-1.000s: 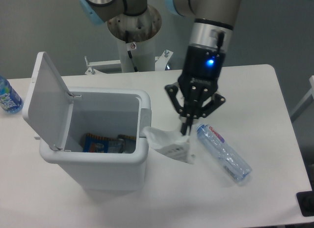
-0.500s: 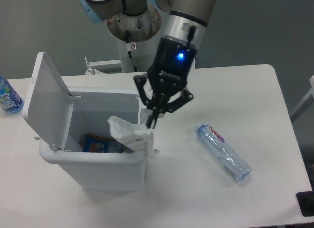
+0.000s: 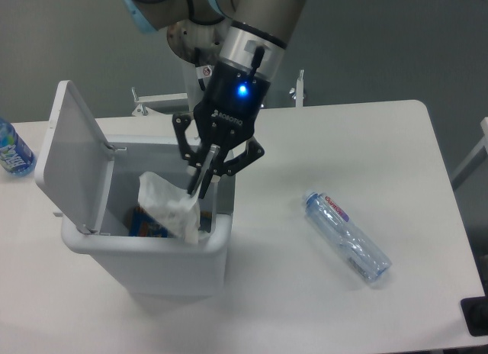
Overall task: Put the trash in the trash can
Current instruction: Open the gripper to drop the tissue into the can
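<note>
My tool (image 3: 200, 188) pinches the crumpled white paper wad (image 3: 171, 207) over the open white rectangular plastic bin (image 3: 152, 256); its contents are mostly hidden. The crushed clear plastic bottle (image 3: 348, 236) lies on the tabletop (image 3: 343, 140).

One fixed view is given, set high before the table (image 3: 320, 293); the arm's base (image 3: 200, 56) is faced, fairly near.

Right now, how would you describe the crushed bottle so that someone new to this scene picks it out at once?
Start at the white trash can with its lid up, then look right across the table. The crushed bottle lies on its side there, alone, clear plastic with a red-and-blue label. The other bottle, blue-labelled, sits at the table's far left edge.
</note>
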Action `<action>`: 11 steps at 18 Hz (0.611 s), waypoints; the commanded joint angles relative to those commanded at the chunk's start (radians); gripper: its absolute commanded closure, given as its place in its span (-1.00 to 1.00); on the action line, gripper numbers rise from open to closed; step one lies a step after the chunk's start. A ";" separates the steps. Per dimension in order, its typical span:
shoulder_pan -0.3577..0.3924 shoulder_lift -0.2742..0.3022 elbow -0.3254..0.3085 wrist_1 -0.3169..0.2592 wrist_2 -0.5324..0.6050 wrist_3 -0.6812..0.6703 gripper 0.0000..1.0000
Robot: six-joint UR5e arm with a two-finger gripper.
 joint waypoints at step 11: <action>0.181 -0.003 0.012 -0.005 0.003 -0.015 -1.00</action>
